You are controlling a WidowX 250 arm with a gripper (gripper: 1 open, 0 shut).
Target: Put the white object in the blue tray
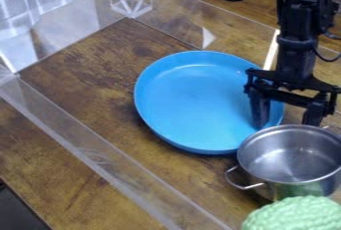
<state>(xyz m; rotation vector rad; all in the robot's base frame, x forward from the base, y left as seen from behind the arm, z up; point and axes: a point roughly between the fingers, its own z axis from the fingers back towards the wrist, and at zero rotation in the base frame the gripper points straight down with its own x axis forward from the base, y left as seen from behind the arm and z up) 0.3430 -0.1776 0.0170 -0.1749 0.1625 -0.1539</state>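
The blue tray (pixel 200 100) is a wide round shallow dish in the middle of the wooden table. My gripper (pixel 288 116) hangs upright over the tray's right rim, its two black fingers (pixel 258 103) spread apart with nothing visible between them. A small pale patch (pixel 274 47) shows behind the arm, mostly hidden. I cannot tell whether it is the white object.
A shiny steel pot (pixel 288 164) stands just right of the tray's front edge, below the gripper. A green knitted thing (pixel 296 215) lies at the bottom right corner. Clear plastic walls (pixel 80 149) run along the left and back of the table.
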